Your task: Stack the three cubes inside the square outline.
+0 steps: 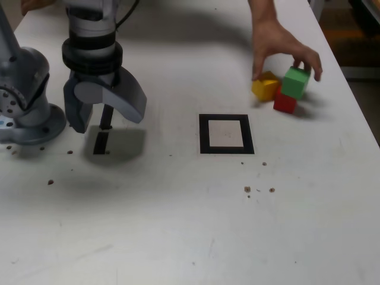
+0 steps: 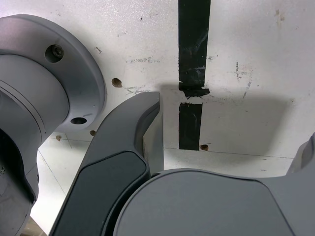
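Observation:
The three cubes sit together at the exterior view's far right. The yellow cube (image 1: 265,86) is on the table, the red cube (image 1: 285,103) is beside it, and the green cube (image 1: 295,82) rests on the red one. A person's hand (image 1: 279,41) reaches in from above, its fingertips on the green cube. The square outline (image 1: 226,118) of black tape lies mid-table with only bare white table inside. My gripper (image 1: 107,122) (image 2: 229,132) hangs open and empty at the exterior view's left, far from the cubes.
Two short black tape strips (image 2: 193,39) (image 1: 101,142) lie right under the gripper. The arm's grey base (image 1: 24,113) stands at the exterior view's left edge. Small brown specks (image 1: 247,189) dot the table. The table's edge (image 1: 356,101) runs to the right of the cubes.

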You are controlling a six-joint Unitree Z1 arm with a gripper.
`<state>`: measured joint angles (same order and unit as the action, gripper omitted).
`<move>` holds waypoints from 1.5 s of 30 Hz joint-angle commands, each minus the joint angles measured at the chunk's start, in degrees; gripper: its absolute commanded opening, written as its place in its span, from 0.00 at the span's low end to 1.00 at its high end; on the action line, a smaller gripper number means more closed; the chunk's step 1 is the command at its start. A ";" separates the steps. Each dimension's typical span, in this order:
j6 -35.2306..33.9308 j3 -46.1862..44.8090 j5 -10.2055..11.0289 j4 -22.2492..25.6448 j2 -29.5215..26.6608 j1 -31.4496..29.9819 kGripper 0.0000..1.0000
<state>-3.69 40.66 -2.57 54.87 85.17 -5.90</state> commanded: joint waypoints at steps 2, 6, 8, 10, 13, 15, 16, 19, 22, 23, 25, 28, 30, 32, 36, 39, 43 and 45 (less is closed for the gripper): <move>-0.09 -0.24 -0.03 0.06 -0.03 0.10 1.00; -0.09 0.83 0.20 0.79 -0.36 0.10 1.00; -0.07 3.11 0.81 2.14 -0.36 0.10 1.00; 0.24 7.31 1.95 4.57 0.15 0.10 1.00; 1.73 17.81 4.71 10.60 2.24 0.10 1.00; 3.85 27.46 6.65 15.82 4.58 0.10 1.00; 5.16 32.97 7.53 18.70 6.03 0.10 1.00; 10.11 53.22 9.28 28.34 12.13 0.10 1.00; 13.91 70.78 9.52 35.09 18.18 0.10 1.00; 14.91 75.79 9.40 36.54 20.08 0.10 1.00; 16.71 84.20 9.09 38.26 23.53 0.10 1.00; 18.81 91.98 8.98 38.80 27.31 0.12 1.00; 19.82 94.35 9.58 38.74 28.91 0.08 1.00; 20.47 95.06 10.66 38.62 29.86 0.02 1.00; 21.28 94.76 13.13 38.56 30.58 -0.07 1.00; 21.65 94.56 14.43 38.66 30.29 -0.07 1.00; 22.29 97.38 14.93 38.67 31.25 -0.06 1.00; 22.74 100.13 14.97 38.64 32.79 0.01 1.00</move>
<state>18.80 112.94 12.27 92.84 116.49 -5.93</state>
